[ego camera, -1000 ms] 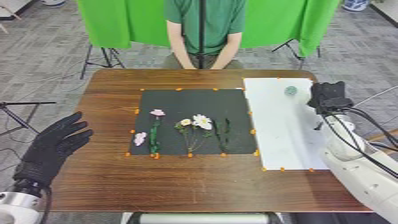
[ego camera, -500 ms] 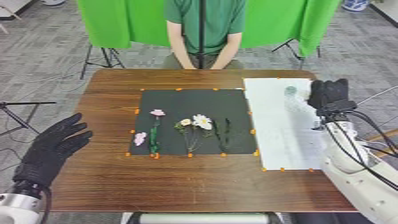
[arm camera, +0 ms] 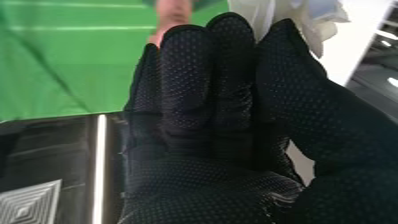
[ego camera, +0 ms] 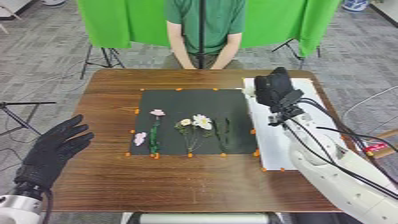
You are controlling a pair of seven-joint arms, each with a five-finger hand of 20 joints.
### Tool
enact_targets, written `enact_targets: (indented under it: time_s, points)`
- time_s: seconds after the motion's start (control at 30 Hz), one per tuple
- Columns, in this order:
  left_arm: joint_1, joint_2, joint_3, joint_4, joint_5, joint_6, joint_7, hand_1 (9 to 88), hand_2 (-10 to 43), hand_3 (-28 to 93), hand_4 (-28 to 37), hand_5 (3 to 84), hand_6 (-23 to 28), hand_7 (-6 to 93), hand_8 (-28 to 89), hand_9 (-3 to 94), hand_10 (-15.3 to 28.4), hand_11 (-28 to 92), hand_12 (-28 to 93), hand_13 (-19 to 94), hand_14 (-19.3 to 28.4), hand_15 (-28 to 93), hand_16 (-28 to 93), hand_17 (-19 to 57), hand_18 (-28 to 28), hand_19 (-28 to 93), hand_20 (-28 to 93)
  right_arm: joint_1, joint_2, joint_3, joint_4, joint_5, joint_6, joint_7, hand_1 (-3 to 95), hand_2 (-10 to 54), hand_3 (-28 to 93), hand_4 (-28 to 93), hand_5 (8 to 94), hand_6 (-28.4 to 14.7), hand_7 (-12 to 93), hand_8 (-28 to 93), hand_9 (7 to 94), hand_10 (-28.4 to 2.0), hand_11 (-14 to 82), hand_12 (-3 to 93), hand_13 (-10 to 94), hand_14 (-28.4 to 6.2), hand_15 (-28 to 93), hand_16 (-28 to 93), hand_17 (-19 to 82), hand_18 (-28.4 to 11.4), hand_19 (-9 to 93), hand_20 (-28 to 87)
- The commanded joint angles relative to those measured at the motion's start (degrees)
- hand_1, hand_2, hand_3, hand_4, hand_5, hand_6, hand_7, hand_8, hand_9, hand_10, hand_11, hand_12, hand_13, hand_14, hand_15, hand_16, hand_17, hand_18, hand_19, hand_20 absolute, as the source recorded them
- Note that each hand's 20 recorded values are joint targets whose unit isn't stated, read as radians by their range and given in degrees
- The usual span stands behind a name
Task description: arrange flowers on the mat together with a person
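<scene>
Over the far part of the white sheet (ego camera: 271, 145) is my right hand (ego camera: 277, 90), its thumb and fingers pinching a white flower (ego camera: 250, 92) by the dark mat's (ego camera: 178, 101) far right corner. In the right wrist view, white petals (arm camera: 313, 22) show past the fingertips of my right hand (arm camera: 213, 105); its grip on the stem is hidden. On the mat lie a pink flower (ego camera: 157, 113), a smaller pink one (ego camera: 139, 138), a white daisy (ego camera: 202, 121), a small pale flower (ego camera: 186, 122) and green leaves (ego camera: 222, 137). My left hand (ego camera: 51, 150) is open at the left.
Orange tabs (ego camera: 190, 155) line the edges of mat and sheet on the brown table (ego camera: 178, 185). The right forearm crosses the sheet's near right part. A green curtain (ego camera: 120, 22) hangs beyond the far edge.
My right hand has moved left from the sheet's right edge towards the mat, carrying the white flower, and now covers the pale green thing on the sheet. My left hand has kept still.
</scene>
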Motion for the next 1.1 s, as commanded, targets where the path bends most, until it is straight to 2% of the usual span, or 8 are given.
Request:
enact_targets:
  time_s: [0.03, 0.23, 0.67, 0.83, 0.87, 1.1]
  points:
    - [0.61, -0.71, 0.26, -0.17, 0.03, 0.3, -0.89, 30.5, -1.8, 69, -22.7, 34.1, 5.3, 19.0, -9, 29.8, 12.7, 22, 19, 26, 15.8, 37, 0, -5.4, 22.1, 49, 8, 6.26, -5.18, -6.21, 0.31, -0.72, -0.45, -5.3, 48.2, -7.2, 79, -28, 64.7, 3.0, 53, 5, 77.1, -5.9, 30.6, 53.5, 66, -5.2, 58, 37, 25, -13.5, 51, 34]
    - [0.4, -0.66, 0.45, -0.03, -0.04, 0.3, -0.9, 30.4, -1.7, 69, -22.7, 34.0, 5.2, 19.2, -9, 29.8, 12.6, 22, 19, 26, 15.8, 37, 0, -5.4, 22.1, 49, 8, 9.18, -6.08, -10.23, 3.2, -0.17, -2.59, -8.26, 48.2, -6.8, 78, -28, 64.3, 3.2, 54, 5, 76.8, -5.9, 30.4, 53.6, 66, -5.1, 58, 37, 25, -13.4, 51, 34]
    - [0.42, -0.72, 0.53, 0.03, 0.03, 0.32, -0.37, 30.5, -1.7, 69, -22.6, 34.1, 5.2, 19.1, -9, 29.9, 12.5, 22, 19, 26, 15.8, 37, 0, -5.5, 22.1, 49, 8, 11.5, -5.47, -13.57, 6.64, -2.63, -5.11, -8.54, 48.3, -6.6, 78, -28, 63.4, 3.5, 55, 4, 75.9, -5.9, 30.3, 53.7, 65, -4.9, 57, 38, 25, -13.4, 50, 34]
    - [0.3, -0.58, 0.53, 0.02, -0.02, 0.5, -0.14, 30.4, -1.8, 69, -22.6, 34.0, 5.2, 19.2, -9, 29.9, 12.6, 22, 18, 26, 15.8, 37, 0, -5.4, 22.1, 49, 8, 12.67, -4.71, -14.83, 7.59, -3.05, -5.83, -8.86, 48.3, -6.5, 78, -28, 62.9, 3.7, 55, 4, 75.6, -5.9, 30.1, 53.6, 65, -4.9, 57, 38, 25, -13.4, 50, 34]
    - [0.41, -0.24, 0.65, 0.05, -0.2, 0.75, 0.13, 30.4, -1.8, 69, -22.6, 34.0, 5.2, 19.2, -9, 29.8, 12.6, 22, 18, 26, 15.8, 37, 0, -5.5, 22.1, 49, 8, 12.77, -4.72, -14.85, 7.87, -3.12, -5.82, -9.0, 48.3, -6.5, 78, -28, 62.9, 3.7, 55, 4, 75.6, -5.9, 30.0, 53.5, 65, -4.8, 57, 38, 25, -13.4, 50, 34]
    - [0.31, -0.41, 0.66, 0.09, -0.11, 0.6, 0.13, 30.4, -1.7, 69, -22.7, 34.0, 5.2, 19.1, -9, 29.8, 12.6, 22, 19, 26, 15.8, 37, 0, -5.5, 22.2, 49, 8, 12.88, -4.22, -14.77, 8.7, -3.89, -6.66, -7.84, 48.2, -6.4, 78, -28, 62.7, 3.8, 55, 3, 75.3, -5.7, 29.9, 53.5, 65, -4.8, 57, 38, 25, -13.4, 50, 34]
